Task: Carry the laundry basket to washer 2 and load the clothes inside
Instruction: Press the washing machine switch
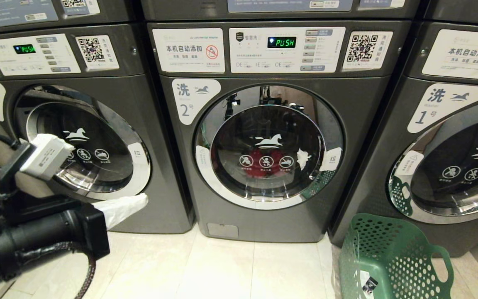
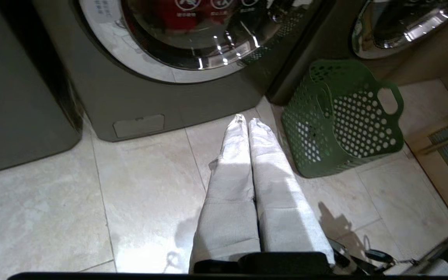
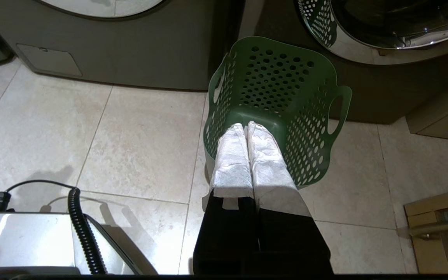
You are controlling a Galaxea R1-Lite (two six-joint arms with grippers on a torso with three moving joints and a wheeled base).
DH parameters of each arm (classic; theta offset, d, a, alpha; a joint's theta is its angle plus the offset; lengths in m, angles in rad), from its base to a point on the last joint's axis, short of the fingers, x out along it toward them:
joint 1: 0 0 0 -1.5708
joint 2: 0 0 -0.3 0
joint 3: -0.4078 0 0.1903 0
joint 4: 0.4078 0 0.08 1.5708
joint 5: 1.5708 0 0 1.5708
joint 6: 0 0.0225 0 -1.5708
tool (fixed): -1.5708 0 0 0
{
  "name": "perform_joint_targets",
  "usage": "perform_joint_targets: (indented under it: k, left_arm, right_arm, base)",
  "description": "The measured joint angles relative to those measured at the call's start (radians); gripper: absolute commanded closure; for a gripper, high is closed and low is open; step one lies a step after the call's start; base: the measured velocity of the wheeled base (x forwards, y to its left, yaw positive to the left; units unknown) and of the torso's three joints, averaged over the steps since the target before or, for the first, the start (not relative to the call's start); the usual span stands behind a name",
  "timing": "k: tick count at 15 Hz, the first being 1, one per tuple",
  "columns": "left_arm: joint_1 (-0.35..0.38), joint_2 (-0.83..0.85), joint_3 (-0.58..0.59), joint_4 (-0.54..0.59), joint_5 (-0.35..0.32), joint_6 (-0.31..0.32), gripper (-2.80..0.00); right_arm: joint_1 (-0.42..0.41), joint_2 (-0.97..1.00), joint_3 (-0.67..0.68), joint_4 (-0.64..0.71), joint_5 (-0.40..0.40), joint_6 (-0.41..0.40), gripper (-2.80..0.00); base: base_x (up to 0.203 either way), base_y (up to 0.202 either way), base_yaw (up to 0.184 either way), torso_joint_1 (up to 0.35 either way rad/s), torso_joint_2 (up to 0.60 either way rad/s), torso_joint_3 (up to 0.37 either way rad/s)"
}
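While washer 2 (image 1: 264,141) stands in the middle of a row of three dark grey front-loaders, its round chrome-rimmed door is shut, and through the glass a bright red garment (image 1: 262,162) shows low in the drum, with a white patch on the glass just to the right of it. A white label with a "2" and a horse logo sits at the upper left of the door, and the green display on the panel above reads "PUSH". Washer 1 (image 1: 454,137) stands to the right and washer 3 (image 1: 69,133) to the left, both with their doors closed too.

On the pale floor tiles (image 1: 222,265), the green laundry basket (image 1: 392,257) sits in front of the gap between washer 2 and washer 1, close against the base of washer 1. Seen from the right wrist, its perforated walls and bare bottom show no clothes inside. A small tag lies against its near wall in the head view.

At the left of the head view the left gripper (image 1: 139,203) is held out in front of the lower corner of washer 3, its white-wrapped fingers pressed together and gripping nothing. From its own wrist camera the fingertips (image 2: 243,122) point toward the foot of washer 2, with the basket off to one side and apart from them.

Outside the head view, the right gripper (image 3: 246,126) hangs over the near rim of the basket, its wrapped fingers likewise pressed together with nothing between them; whether they touch the rim cannot be told.
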Motion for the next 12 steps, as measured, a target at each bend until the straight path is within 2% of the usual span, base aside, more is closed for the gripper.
perform_joint_targets:
  k: [2, 4, 6, 8, 10, 12]
  left_arm:
    - [0.084, -0.006, 0.084, -0.086, -0.025, 0.013, 0.00]
    - [0.226, -0.058, 0.219, -0.106, -0.123, 0.064, 0.00]
    - [0.338, -0.186, 0.374, -0.091, -0.229, 0.109, 0.00]
    - [0.409, -0.359, 0.468, -0.018, -0.280, 0.129, 0.00]
    - [0.460, -0.552, 0.511, 0.080, -0.284, 0.138, 0.00]
    - [0.493, -0.727, 0.537, 0.148, -0.243, 0.152, 0.00]
  right_arm:
    - [0.000, 0.000, 0.000, 0.000, 0.000, 0.000, 0.00]
    - [0.000, 0.000, 0.000, 0.000, 0.000, 0.000, 0.00]
    - [0.000, 0.000, 0.000, 0.001, 0.000, 0.000, 0.00]
    - [0.000, 0.000, 0.000, 0.001, 0.000, 0.000, 0.00]
    - [0.000, 0.000, 0.000, 0.001, 0.000, 0.000, 0.00]
    - [0.000, 0.000, 0.000, 0.001, 0.000, 0.000, 0.00]
  base:
    - [0.000, 0.000, 0.000, 0.000, 0.00, 0.000]
    - [0.000, 0.000, 0.000, 0.000, 0.00, 0.000]
    - [0.000, 0.000, 0.000, 0.000, 0.00, 0.000]
    - [0.000, 0.000, 0.000, 0.000, 0.00, 0.000]
    - [0.000, 0.000, 0.000, 0.000, 0.00, 0.000]
    - [0.000, 0.000, 0.000, 0.000, 0.00, 0.000]
